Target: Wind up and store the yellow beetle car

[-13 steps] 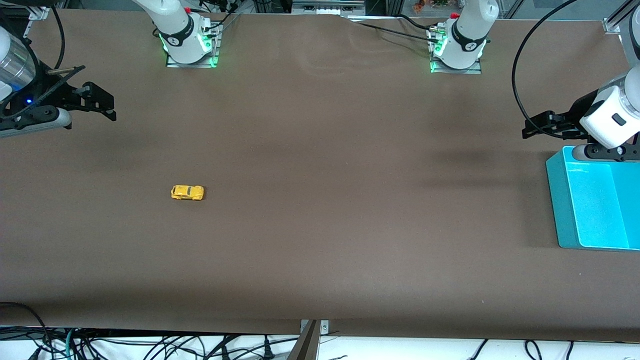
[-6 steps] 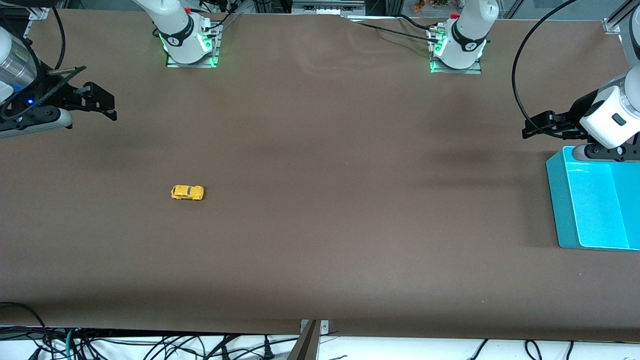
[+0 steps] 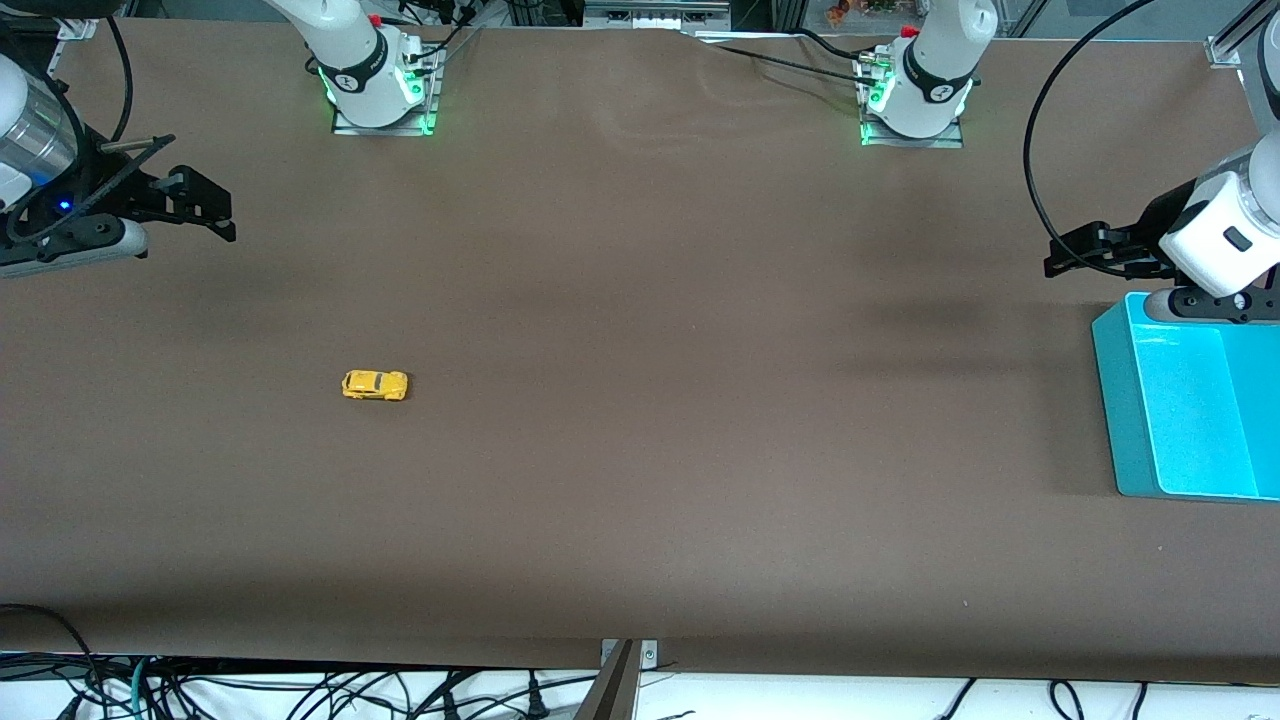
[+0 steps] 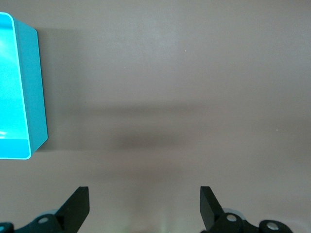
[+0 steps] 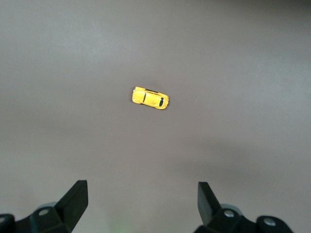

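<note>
Car sits alone on the table — right gripper and left gripper both up, fingers spread; left one beside the bin.

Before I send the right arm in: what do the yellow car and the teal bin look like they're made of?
Yellow beetle car: glossy painted shell, die-cast metal or hard plastic; the look leaves that open. The sign is its smooth, bright body with dark windows. Teal bin: most likely moulded plastic, judging by its uniform colour, rounded corners and slight sheen on the inside. Both rest on a matte brown table cover.

Robot lab, bolted arm bases, cables
</note>
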